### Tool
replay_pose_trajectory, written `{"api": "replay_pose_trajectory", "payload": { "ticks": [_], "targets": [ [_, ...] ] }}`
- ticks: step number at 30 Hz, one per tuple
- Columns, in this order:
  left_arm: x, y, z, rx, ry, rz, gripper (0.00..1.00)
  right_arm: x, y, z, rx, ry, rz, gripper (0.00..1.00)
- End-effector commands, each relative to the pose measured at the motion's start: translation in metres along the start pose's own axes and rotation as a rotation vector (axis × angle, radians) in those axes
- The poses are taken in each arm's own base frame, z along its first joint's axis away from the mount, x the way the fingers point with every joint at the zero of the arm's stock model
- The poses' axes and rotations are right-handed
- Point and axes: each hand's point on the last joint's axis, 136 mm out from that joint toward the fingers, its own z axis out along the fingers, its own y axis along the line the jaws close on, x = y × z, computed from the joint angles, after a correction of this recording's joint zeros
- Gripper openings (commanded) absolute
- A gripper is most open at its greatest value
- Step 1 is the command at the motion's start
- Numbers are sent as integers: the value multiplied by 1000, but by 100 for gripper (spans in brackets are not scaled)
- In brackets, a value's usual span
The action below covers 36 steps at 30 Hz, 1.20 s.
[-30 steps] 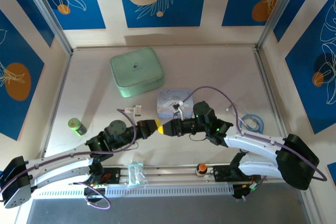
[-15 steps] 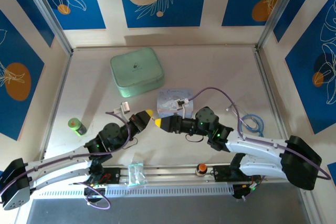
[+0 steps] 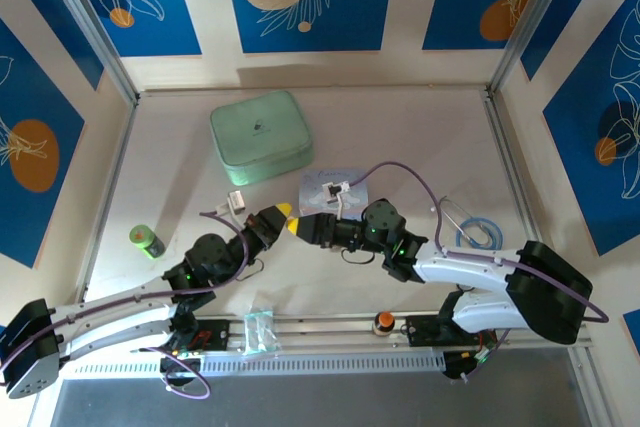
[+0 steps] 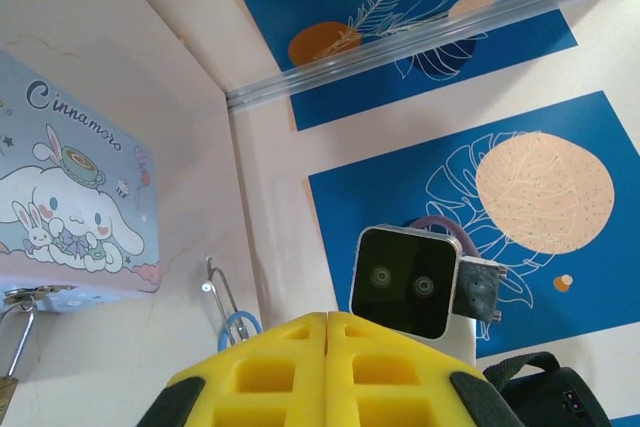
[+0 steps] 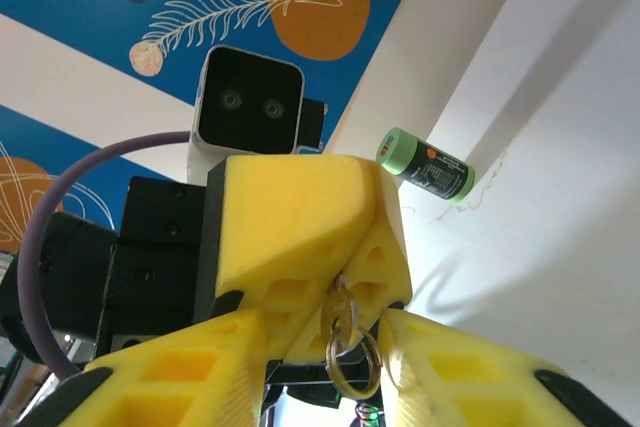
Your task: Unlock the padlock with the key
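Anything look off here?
The key is pinched in the shut left gripper, its ring dangling inside the open right gripper, not at the padlock by the Cinnamoroll tin.

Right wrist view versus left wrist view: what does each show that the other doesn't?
Right wrist, not left: the key with its ring, pinched in the shut left claw, the right claw open around it, and a green cylinder. Left wrist, not right: the Cinnamoroll tin and the shackle of the padlock. Both: the left claw's yellow fingers and blue wall panels.
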Motion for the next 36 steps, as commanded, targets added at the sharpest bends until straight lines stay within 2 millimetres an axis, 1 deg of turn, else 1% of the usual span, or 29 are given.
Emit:
{"api": "replay_pose_trajectory", "payload": {
  "ticks": [1, 2, 6, 10, 12, 19, 22, 23, 24, 26, 27, 28, 30, 32, 34, 36],
  "targets": [
    [-10, -19, 0, 57, -35, -34, 0, -13, 11, 5, -41, -42, -22, 32],
    [-10, -20, 0, 59, -31, -35, 0, -13, 11, 6, -41, -41, -24, 29],
    [-7, -17, 0, 57, -21, -44, 0, -13, 14, 13, -42, -29, -48, 23],
    [-7, -12, -2, 62, -30, -68, 0, -9, 10, 16, -35, -19, -39, 13],
    [-7, -10, -2, 51, -28, -64, 0, -8, 8, 15, -39, -23, -34, 12],
    [-6, -4, -4, 13, -22, -46, 0, -7, 6, 12, -24, -21, -41, 1],
    [-7, 4, -5, -13, -30, -42, 0, -5, 6, 11, -18, -13, -41, 0],
    [-7, 6, -5, -22, -34, -38, 3, -3, 6, 11, -16, -12, -39, 0],
    [-8, 9, -5, -37, -38, -30, 11, -2, 4, 10, -9, -11, -35, 0],
    [-9, 12, -6, -75, -40, 8, 44, 2, -2, 6, 11, -15, -17, 0],
    [-11, 11, -6, -88, -39, 34, 53, 3, -6, 4, 24, -18, -6, 0],
    [-12, 9, -6, -103, -39, 68, 60, 5, -10, 1, 39, -21, 12, 0],
    [-15, 8, -7, -133, -41, 128, 67, 9, -18, -5, 65, -26, 34, 0],
    [-19, 11, -8, -175, -49, 177, 71, 11, -24, -11, 90, -34, 47, 0],
    [-21, 20, -10, -234, -52, 229, 72, 14, -33, -17, 149, -31, 67, 0],
    [-20, 33, -10, -312, -32, 300, 70, 17, -50, -27, 257, -21, 104, 0]
  ]
}}
